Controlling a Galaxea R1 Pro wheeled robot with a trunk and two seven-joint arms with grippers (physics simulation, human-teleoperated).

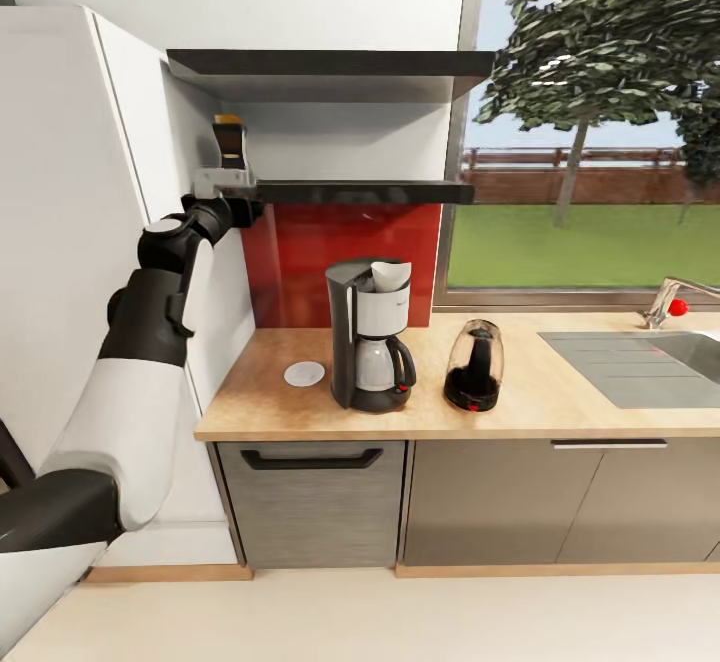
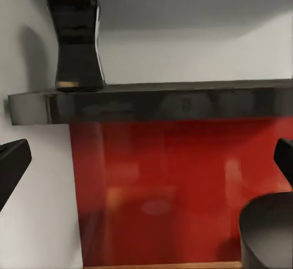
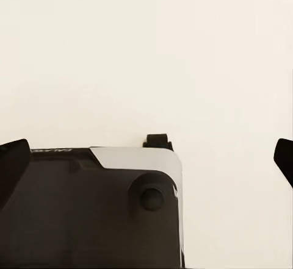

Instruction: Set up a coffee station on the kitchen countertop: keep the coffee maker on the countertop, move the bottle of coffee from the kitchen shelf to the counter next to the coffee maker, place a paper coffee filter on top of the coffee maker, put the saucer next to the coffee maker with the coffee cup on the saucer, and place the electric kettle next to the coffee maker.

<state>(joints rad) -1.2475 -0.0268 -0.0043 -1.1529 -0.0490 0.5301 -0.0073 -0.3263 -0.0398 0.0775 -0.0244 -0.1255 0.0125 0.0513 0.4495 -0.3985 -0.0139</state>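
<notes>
Left arm: raised toward the thin black floating wall shelf (image 1: 360,191), with the left gripper (image 1: 228,185) at the shelf's left end, just below the small dark squarish bottle of coffee with a yellow-orange cap (image 1: 230,143).
Left fingers: spread wide apart in the left wrist view, one dark fingertip (image 2: 12,162) at each side edge, holding nothing.
Bottle of coffee: upright on the shelf's left end, close to the white wall.
Coffee maker: the tall black drip machine with silver-white housing and glass carafe (image 1: 370,349) stands on the light wooden countertop (image 1: 560,392), before the red backsplash (image 1: 340,252).
Paper coffee filter: the small white paper cone (image 1: 391,275) sits on top of the machine.
Saucer: the small flat round white plate (image 1: 304,374) lies just left of the machine.
Electric kettle: the rounded dark tinted glass kettle (image 1: 476,365) stands just right of the machine.
Right gripper: its dark fingertips (image 3: 13,162) sit wide apart over pale floor and the robot's dark base (image 3: 91,214), holding nothing.
</notes>
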